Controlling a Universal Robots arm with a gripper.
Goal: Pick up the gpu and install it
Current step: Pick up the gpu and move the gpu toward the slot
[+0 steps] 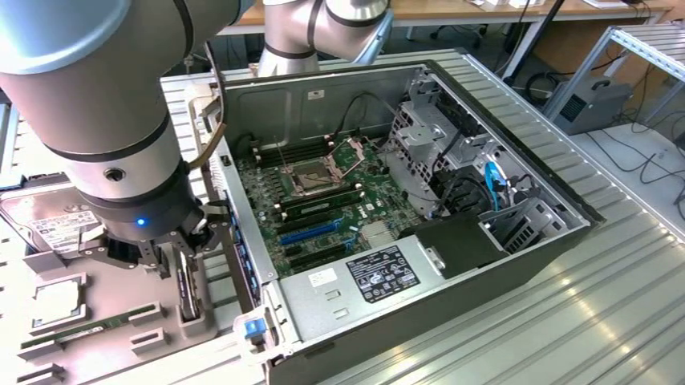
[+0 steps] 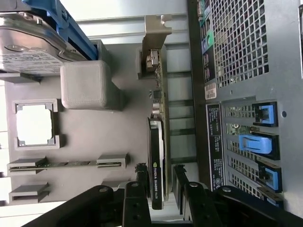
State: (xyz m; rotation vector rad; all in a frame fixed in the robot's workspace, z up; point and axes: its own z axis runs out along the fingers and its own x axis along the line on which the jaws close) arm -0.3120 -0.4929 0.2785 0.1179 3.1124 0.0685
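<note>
- Closest to the exterior camera, the robot arm filled that view's left, with its gripper low over the grey holder tray.
- The gripper's jaws were released and apart, one finger on each side of the gpu, with slim gaps showing.
- The gpu stood on edge in the tray, just beside the open computer case, its silver bracket at the end away from the fingers.
- A hard drive, a square chip and a memory stick lay in the tray, on the gpu's side away from the case.
</note>
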